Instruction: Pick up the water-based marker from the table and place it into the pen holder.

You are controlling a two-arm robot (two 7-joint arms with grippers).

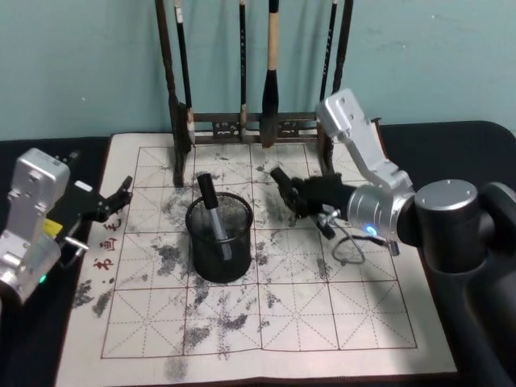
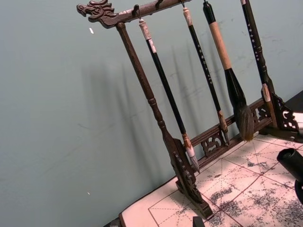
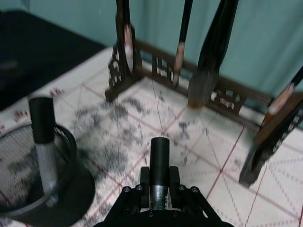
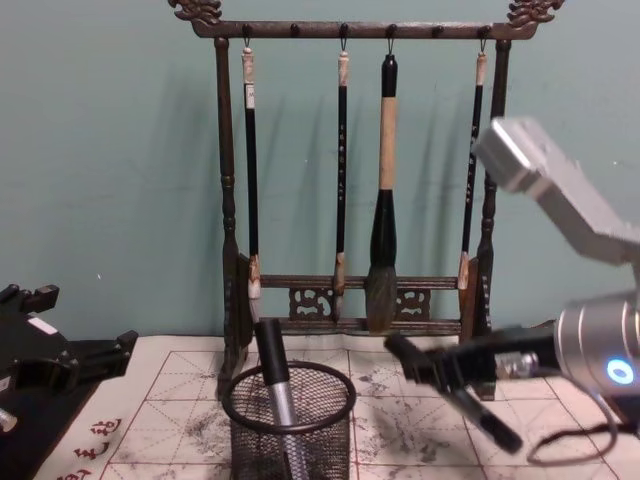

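Heads up, your right gripper (image 1: 297, 196) is clamped shut on the marker (image 3: 159, 156), so the pick is done and it's all about the drop now. The gripper sits just to the right of the pen holder (image 1: 234, 258) and a touch farther back, on the brush rack (image 1: 250, 125) side of it, close but not over the rim. What matters is the marker's long axis: it's lying at a slant, nearer flat than upright, black cap end pointing toward the holder and the tail trailing away to the right. From the chest view the cap looks roughly level with the rim, though I wouldn't swear to the height. I'd say you need to carry it left over the opening and tip it upright before letting go, or it'll bridge the rim or clip it. There's also a second marker (image 1: 211, 210) leaning inside the holder with its cap toward the back left, so aim for the free side. Your left gripper (image 1: 119, 193) is parked well to the left of the holder, fingers apart, holding nothing.
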